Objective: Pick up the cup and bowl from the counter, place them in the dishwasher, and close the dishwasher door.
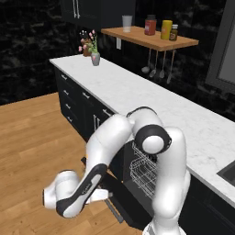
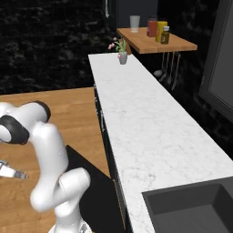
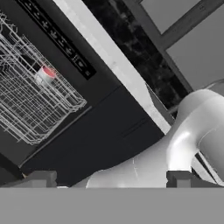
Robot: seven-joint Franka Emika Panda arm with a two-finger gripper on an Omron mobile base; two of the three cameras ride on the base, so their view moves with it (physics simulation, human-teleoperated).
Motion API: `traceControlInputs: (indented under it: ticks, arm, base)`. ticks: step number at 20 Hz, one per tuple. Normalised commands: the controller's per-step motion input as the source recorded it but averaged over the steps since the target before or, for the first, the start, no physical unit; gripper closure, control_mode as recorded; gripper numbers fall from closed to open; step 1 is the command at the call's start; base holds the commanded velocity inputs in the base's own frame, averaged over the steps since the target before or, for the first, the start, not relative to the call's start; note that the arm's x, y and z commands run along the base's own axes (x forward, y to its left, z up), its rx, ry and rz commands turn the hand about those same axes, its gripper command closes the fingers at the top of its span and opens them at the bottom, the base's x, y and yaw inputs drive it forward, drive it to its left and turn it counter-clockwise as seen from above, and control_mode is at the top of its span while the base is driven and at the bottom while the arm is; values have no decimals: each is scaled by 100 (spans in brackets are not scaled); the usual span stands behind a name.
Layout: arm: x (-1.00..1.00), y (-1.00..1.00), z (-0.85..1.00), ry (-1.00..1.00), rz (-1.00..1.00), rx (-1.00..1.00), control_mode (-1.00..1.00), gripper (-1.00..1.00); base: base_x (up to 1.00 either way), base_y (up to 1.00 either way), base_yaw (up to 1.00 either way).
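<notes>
Arm folded low before the open dishwasher, bench bare of dishes. Right base view: door down. Hand view: cup in rack; end effector state unclear; door could slip while being lifted.

The counter is showing smooth white marble with faint grey veins. The rack is looking like thin white wire. The dishwasher door is appearing matt black. The shelf and floor are looking wooden.

Flower vase near shelf holding bottles.
</notes>
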Motion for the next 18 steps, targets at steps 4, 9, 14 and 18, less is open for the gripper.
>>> traceControlInputs:
  ticks: [4, 9, 14, 18]
  arm:
    - [-64, -7, -100, -44, -36, 27, -100, -100]
    - [0, 86, -88, -45, -33, 22, -100, -100]
    - [0, 100, -60, -58, -38, 3, -100, -100]
    - [0, 100, -33, -63, -39, 0, -100, -100]
  base:
    - [0, 0, 0]
    - [0, 0, 0]
    - [0, 0, 0]
    - [0, 0, 0]
